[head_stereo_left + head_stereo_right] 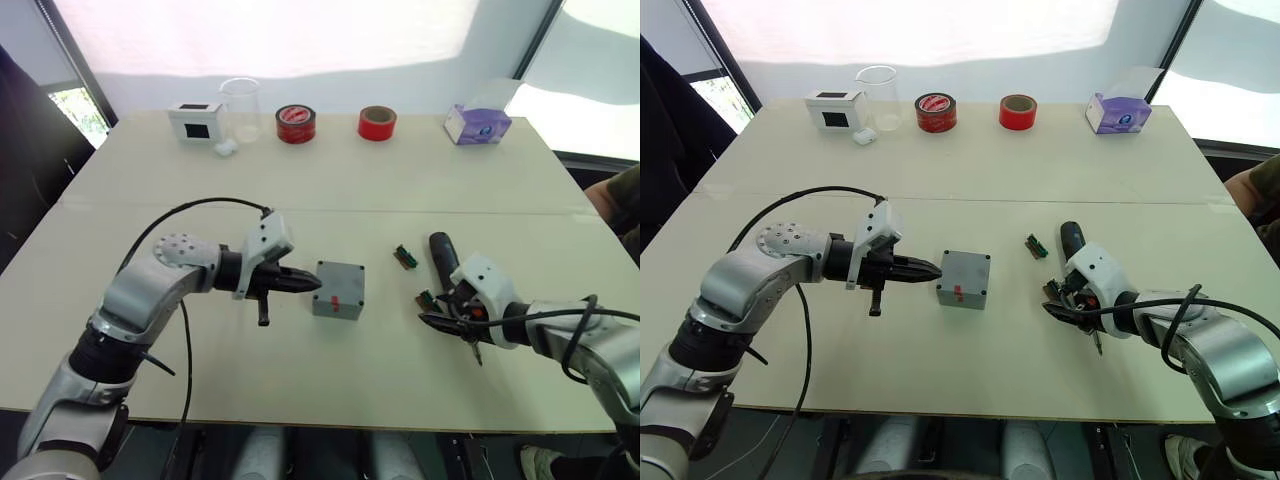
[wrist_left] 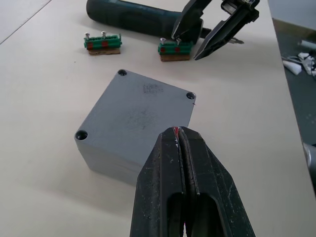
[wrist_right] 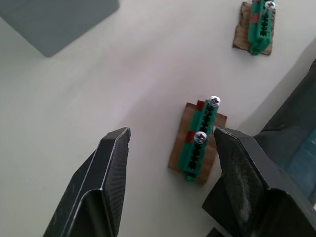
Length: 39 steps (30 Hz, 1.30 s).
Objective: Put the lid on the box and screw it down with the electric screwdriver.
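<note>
The left gripper (image 1: 305, 283) is held up over the table (image 1: 330, 180), left of centre, its fingers (image 2: 182, 187) pressed together on nothing, with their tips just beside the left side of the box (image 1: 338, 290). The box stands near the middle of the table, closer to the front edge than to the back edge, with a red mark on its front face. The lid (image 2: 136, 108) sits on top of the box, flush with its walls, with dark screw holes at all four corners. Right of the box, a green strip (image 1: 404, 257) lies alone on the tabletop. A second green strip (image 3: 197, 143) lies further right and nearer the front edge, between the two fingers of the right gripper (image 3: 170, 158), closer to one finger than to the other. The right gripper is partly open and holds nothing. The screwdriver (image 1: 441, 254) lies flat just beside that strip, on the side away from the box, its black body running towards the back edge. Along the back edge, from left to right, stand a white box (image 1: 195, 122) with a dark screen, a clear beaker (image 1: 240, 108), two red tape rolls (image 1: 296, 124) and a purple tissue box (image 1: 477, 125) near the right corner.
</note>
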Tool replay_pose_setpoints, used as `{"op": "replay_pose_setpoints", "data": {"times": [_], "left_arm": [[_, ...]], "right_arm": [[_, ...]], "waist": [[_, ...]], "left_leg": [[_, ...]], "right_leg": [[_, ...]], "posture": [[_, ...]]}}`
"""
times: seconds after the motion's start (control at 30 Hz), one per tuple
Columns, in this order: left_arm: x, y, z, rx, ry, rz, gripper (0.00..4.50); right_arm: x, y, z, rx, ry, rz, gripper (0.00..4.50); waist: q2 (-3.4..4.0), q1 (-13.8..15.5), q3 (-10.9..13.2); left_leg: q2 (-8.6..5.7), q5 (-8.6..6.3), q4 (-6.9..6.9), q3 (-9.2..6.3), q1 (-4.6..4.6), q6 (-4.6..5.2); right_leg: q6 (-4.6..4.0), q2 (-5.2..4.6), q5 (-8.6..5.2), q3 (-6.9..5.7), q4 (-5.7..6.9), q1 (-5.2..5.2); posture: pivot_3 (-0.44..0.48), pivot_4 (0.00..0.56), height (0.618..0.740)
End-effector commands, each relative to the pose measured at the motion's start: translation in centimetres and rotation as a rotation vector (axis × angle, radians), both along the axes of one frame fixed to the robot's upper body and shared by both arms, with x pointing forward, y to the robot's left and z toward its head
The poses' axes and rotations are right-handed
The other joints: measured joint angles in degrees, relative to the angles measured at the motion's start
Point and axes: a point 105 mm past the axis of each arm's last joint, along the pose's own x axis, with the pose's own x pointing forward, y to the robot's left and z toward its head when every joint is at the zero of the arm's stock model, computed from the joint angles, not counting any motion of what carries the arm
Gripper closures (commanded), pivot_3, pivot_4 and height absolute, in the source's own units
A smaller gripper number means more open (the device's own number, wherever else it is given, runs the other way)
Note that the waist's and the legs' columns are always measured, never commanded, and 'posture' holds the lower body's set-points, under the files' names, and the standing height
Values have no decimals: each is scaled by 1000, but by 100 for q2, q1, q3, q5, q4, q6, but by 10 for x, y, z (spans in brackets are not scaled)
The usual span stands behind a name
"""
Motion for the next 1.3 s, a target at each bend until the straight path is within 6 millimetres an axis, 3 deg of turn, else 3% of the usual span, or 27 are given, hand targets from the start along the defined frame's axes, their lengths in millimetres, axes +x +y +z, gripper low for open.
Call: {"op": "replay_pose_setpoints", "data": {"times": [0.03,0.3,0.4,0.57,0.97,1.3], "left_arm": [[-2,-3,8,-15,-47,-14,4500],[-1,-3,7,-17,-49,-4,4500],[0,-3,5,-9,-52,2,4500],[1,-2,4,-3,-52,6,4500],[0,0,-1,13,-49,7,4500],[4,6,0,4,-31,31,4500]], "right_arm": [[3,-2,6,-46,-26,-12,1789],[5,4,9,-11,-23,-23,1789],[6,4,10,4,-26,-34,2484],[8,2,10,-1,-31,-48,4421],[9,3,17,25,-49,-61,4421],[15,6,60,94,-132,-35,4421]], "waist": [[0,-4,0],[0,-2,0],[0,-5,0],[0,-4,0],[0,-4,0],[0,-8,0]], "left_leg": [[0,0,0,0,0,0],[0,0,0,0,0,0],[0,0,0,0,0,0],[0,0,0,0,0,0],[0,0,0,0,0,0],[0,0,0,0,0,0]], "right_leg": [[0,0,0,0,0,0],[0,1,0,0,0,0],[0,2,0,0,1,0],[1,3,0,0,1,0],[1,4,0,0,2,-1],[1,4,0,-1,2,-1]], "posture": [[0,150,740],[0,150,740],[0,150,740],[0,150,740],[0,150,740],[0,150,740]]}}
